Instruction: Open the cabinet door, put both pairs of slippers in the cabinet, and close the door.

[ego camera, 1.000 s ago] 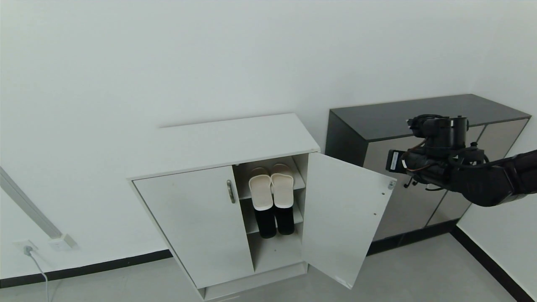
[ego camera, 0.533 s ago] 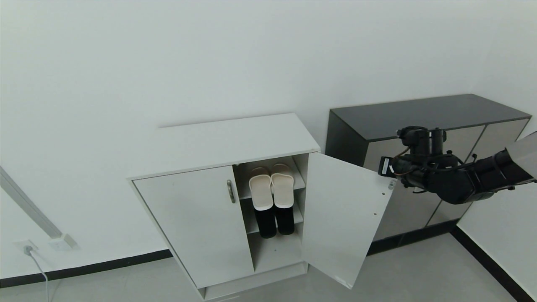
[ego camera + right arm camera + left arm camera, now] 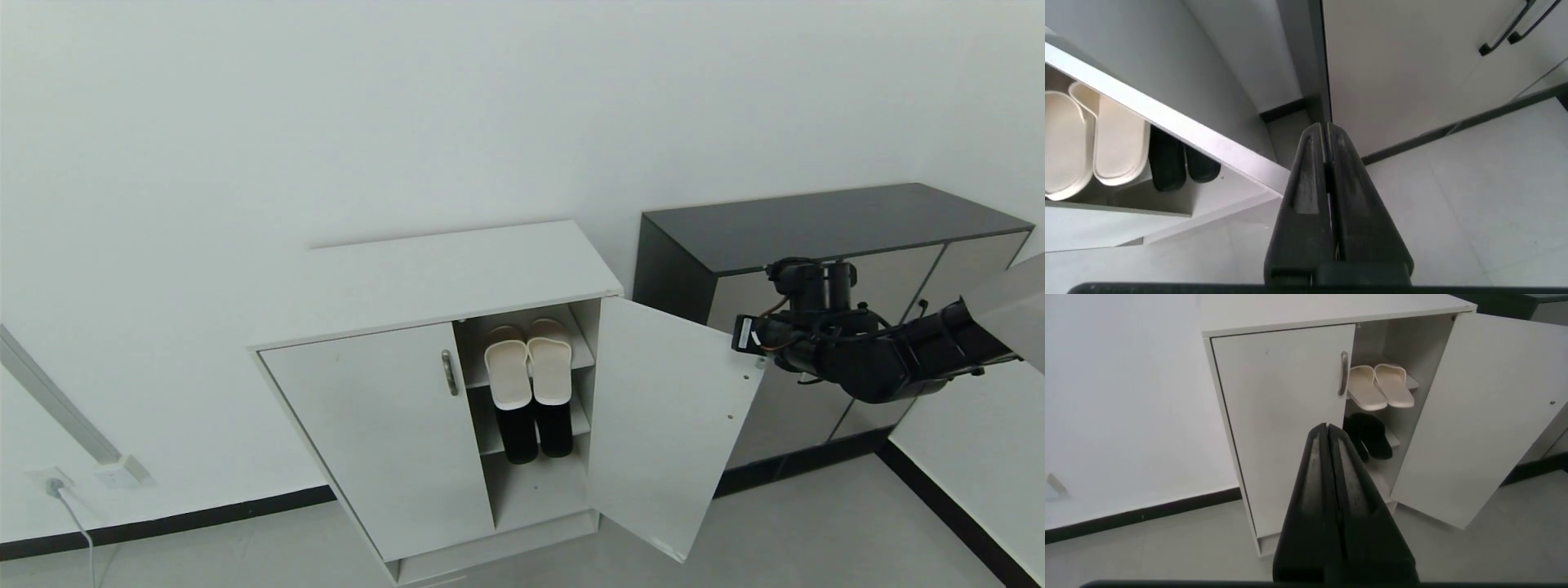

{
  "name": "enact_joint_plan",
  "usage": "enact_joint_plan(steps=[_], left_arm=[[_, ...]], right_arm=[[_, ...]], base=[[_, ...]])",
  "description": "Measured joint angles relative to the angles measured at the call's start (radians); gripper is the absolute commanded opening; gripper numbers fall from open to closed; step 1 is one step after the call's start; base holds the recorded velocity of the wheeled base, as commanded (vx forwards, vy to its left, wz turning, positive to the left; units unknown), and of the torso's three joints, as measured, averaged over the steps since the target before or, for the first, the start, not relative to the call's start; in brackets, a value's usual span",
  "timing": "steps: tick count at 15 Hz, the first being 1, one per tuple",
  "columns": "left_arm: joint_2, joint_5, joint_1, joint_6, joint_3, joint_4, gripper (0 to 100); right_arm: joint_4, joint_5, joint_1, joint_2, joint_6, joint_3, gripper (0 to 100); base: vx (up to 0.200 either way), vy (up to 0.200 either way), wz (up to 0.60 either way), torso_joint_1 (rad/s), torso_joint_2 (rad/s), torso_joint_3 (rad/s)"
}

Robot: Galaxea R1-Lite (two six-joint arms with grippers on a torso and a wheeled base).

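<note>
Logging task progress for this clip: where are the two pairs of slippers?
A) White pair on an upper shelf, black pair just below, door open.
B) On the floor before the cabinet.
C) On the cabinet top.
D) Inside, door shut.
A: the white slippers lie on an upper shelf, the black slippers on the shelf below, and the cabinet door stands open.

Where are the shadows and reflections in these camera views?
Head view: soft, even light, no hard shadows on the wall; the dark cabinet has plain fronts with no clear reflections. Left wrist view: the black slippers sit in the shaded inside of the white cabinet. Right wrist view: the open door is bright along its edge, greyer on its face.
</note>
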Motion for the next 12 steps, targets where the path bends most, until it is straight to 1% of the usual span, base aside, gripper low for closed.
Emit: enact_joint_plan(steps=[4, 7, 9, 12], left_arm=[[0.000, 0.000, 0.000, 0.000, 0.000, 0.000, 0], [0.000, 0.000, 0.000, 0.000, 0.000, 0.000, 0], [0.000, 0.000, 0.000, 0.000, 0.000, 0.000, 0], [0.000, 0.000, 0.000, 0.000, 0.000, 0.000, 0]], right_arm=[[0.001, -0.001, 0.019, -0.011, -0.003, 0.030, 0], [0.005, -0.003, 0.071, -0.056, -0.007, 0.091, 0], [0.002, -0.006, 0.133, -0.107, -0.016, 0.156, 0], [0.000, -0.007, 0.278, -0.205, -0.036, 0.268, 0]], base=[[0.000, 0.000, 0.00, 0.000, 0.00, 0.000], [0.000, 0.000, 0.00, 0.000, 0.00, 0.000], [0.000, 0.000, 0.00, 0.000, 0.00, 0.000], [0.000, 0.000, 0.00, 0.000, 0.00, 0.000]])
